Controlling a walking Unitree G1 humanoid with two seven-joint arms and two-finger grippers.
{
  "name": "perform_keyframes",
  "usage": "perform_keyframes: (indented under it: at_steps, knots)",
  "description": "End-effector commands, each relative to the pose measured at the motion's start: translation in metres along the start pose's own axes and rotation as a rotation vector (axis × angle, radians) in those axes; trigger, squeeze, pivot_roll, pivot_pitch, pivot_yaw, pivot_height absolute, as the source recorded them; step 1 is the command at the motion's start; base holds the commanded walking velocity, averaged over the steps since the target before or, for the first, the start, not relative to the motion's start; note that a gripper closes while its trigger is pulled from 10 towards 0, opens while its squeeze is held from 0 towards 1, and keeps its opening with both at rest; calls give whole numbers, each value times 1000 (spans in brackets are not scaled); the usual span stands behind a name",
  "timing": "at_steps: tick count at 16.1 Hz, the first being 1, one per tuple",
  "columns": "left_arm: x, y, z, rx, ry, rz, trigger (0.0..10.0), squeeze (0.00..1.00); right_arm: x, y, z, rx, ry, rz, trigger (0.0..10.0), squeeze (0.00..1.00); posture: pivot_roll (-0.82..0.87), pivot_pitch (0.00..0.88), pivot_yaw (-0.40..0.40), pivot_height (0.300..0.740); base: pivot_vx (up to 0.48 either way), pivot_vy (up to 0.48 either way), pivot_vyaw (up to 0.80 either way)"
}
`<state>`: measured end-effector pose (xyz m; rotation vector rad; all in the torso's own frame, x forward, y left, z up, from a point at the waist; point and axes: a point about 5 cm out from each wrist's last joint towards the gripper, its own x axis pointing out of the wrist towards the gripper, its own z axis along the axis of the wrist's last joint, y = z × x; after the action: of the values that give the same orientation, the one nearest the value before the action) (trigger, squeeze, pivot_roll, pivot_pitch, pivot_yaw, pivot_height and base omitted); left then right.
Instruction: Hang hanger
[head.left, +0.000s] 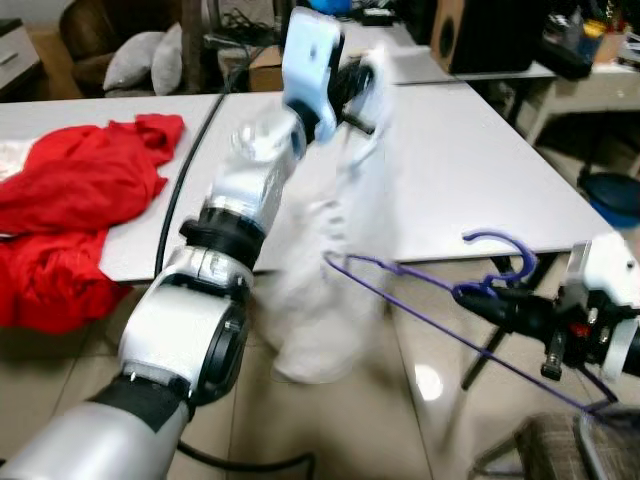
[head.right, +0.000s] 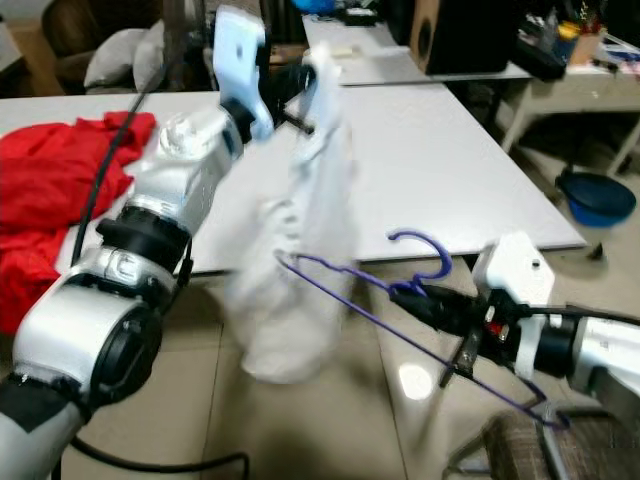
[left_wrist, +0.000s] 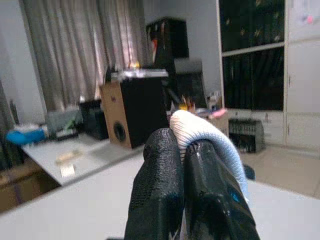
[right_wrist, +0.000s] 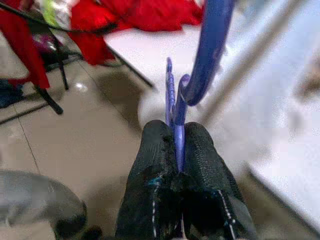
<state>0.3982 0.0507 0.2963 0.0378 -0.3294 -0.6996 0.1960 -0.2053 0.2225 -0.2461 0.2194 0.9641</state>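
My left gripper (head.left: 362, 92) is raised above the white table (head.left: 480, 170) and shut on the top of a white garment (head.left: 335, 250), which hangs down past the table's front edge toward the floor. In the left wrist view the white cloth (left_wrist: 210, 137) is pinched between the black fingers (left_wrist: 160, 190). My right gripper (head.left: 470, 297) is shut on the neck of a purple wire hanger (head.left: 420, 310), held low at the right, its hook (head.left: 505, 250) pointing up. One hanger arm tip reaches the garment's lower part. The right wrist view shows the hanger (right_wrist: 200, 75) clamped between the fingers (right_wrist: 155, 165).
A heap of red clothes (head.left: 75, 215) lies on the left end of the table and spills over its edge. A black cable (head.left: 185, 170) hangs in the air beside my left arm. A blue bin (head.right: 595, 195) stands on the floor at right, a black speaker (head.left: 485, 35) behind.
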Motion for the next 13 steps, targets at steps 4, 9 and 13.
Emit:
perform_keyframes:
  at_steps: [4,9,13]
  knots:
    - [19,-17,55,-132,-211,-141,10000,0,33,-33,2,-129,20,-159,10000,0,-131,0,63,740,368,0,0]
    - [-2,25,117,-104,-395,-86,10000,0,40,-132,64,-524,25,-534,10000,0,-122,0,54,740,367,0,0]
    - [-30,63,140,-34,-443,68,10000,0,43,-150,131,-604,-283,-609,10000,0,-97,0,25,740,364,0,0]
